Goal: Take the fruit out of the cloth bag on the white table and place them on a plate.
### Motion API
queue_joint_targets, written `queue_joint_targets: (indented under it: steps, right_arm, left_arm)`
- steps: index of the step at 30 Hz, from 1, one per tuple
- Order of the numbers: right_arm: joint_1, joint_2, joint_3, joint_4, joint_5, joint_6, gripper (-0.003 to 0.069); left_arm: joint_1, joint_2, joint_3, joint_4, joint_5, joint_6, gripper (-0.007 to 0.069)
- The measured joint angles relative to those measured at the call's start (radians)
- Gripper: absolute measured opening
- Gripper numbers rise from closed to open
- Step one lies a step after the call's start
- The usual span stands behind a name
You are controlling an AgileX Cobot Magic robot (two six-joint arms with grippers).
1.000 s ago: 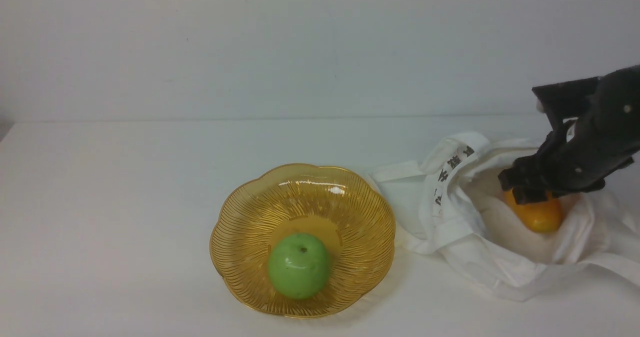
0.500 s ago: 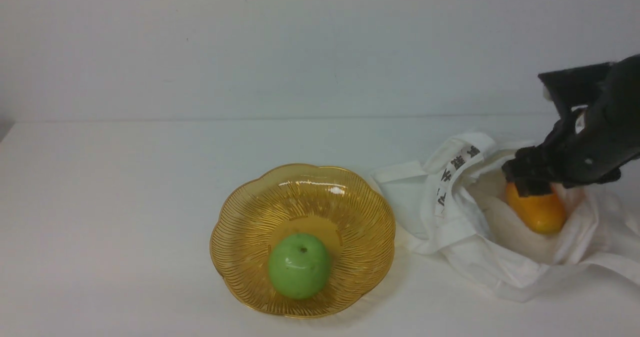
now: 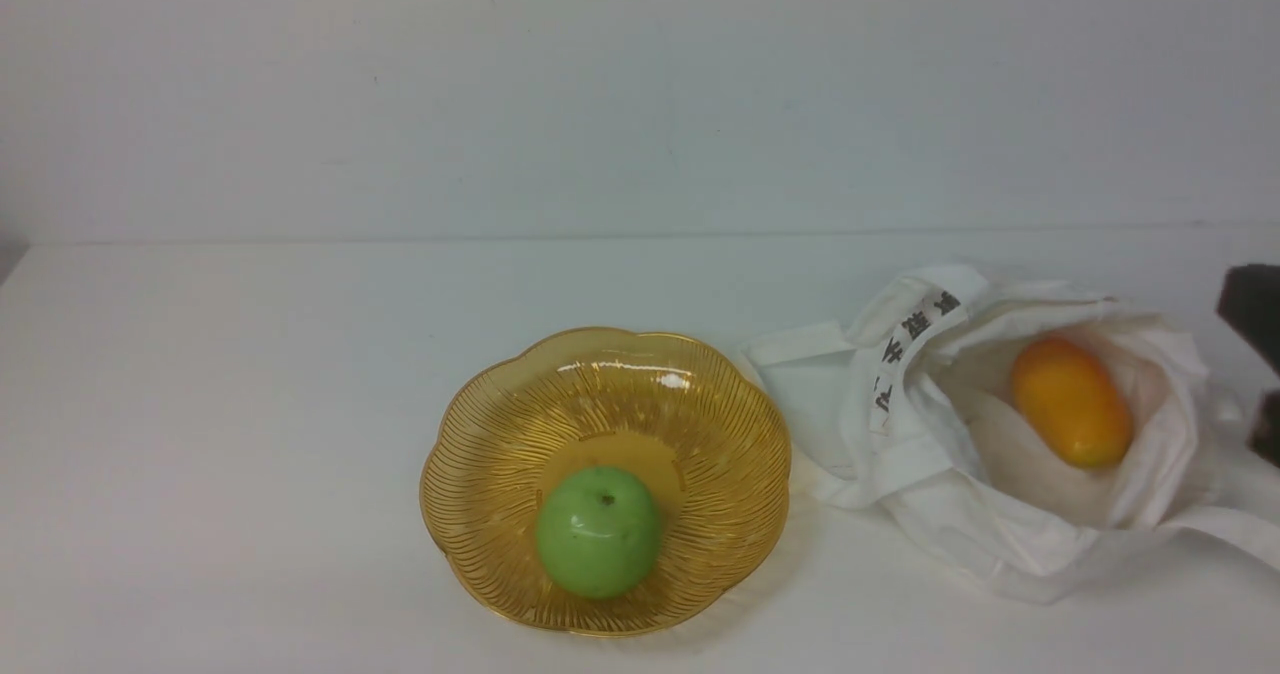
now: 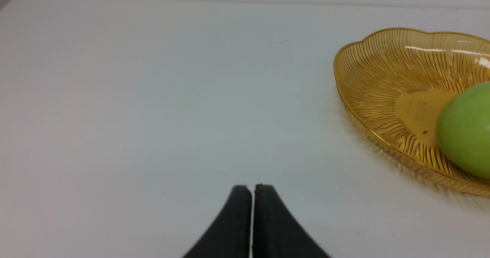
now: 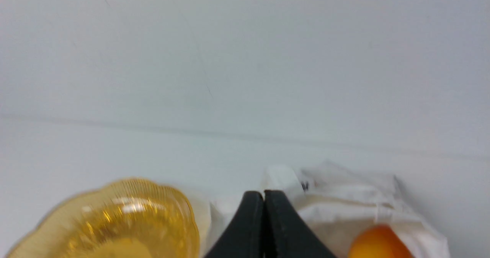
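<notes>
The green apple (image 3: 598, 531) sits in the amber plate (image 3: 500, 424) near the table's middle; both also show in the left wrist view, the apple (image 4: 465, 129) and the plate (image 4: 367, 70). The orange-yellow mango (image 3: 1070, 402) lies inside the open white cloth bag (image 3: 930, 474) at the right. My right gripper (image 5: 263, 192) is shut and empty, pulled back from the bag; only a dark part of that arm shows at the front view's right edge. The mango (image 5: 377, 242) and bag (image 5: 344, 196) show beyond it. My left gripper (image 4: 247, 187) is shut and empty over bare table, left of the plate.
The white table (image 3: 250, 404) runs back to a pale wall. The bag's strap handles (image 3: 800, 354) lie beside the plate's right rim.
My right gripper was over the mango in the bag; it rose, then withdrew right, almost out of the front view. The mango stays in the bag. The apple and plate have not moved.
</notes>
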Motion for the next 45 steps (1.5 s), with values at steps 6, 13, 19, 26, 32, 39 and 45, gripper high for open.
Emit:
queue_joint_targets:
  steps: [6,13,19,26,32,39,45]
  right_arm:
    - [0.0,-0.281,0.161,0.0,-0.13,0.003,-0.0014]
    - [0.0,-0.543,0.213,-0.016,-0.112,0.005,-0.0014]
    - [0.0,-0.613,0.213,-0.032,-0.048,0.007,-0.0014]
    - [-0.037,-0.623,0.255,-0.102,0.169,0.006,-0.0014]
    - [-0.259,-0.634,0.423,-0.122,0.192,0.015,-0.0014]
    - [-0.34,-0.642,0.497,-0.094,0.221,0.048,-0.0014]
    - [-0.34,-0.642,0.497,-0.093,0.222,0.049,-0.0014]
  left_arm:
    - [0.0,0.0,0.0,0.0,0.0,0.0,-0.0008]
    - [0.0,0.0,0.0,0.0,0.0,0.0,-0.0008]
    - [0.0,0.0,0.0,0.0,0.0,0.0,-0.0008]
    - [0.0,0.0,0.0,0.0,0.0,0.0,-0.0008]
    - [0.0,0.0,0.0,0.0,0.0,0.0,-0.0008]
    - [0.0,0.0,0.0,0.0,0.0,-0.001,-0.0008]
    - [0.0,0.0,0.0,0.0,0.0,-0.001,-0.0008]
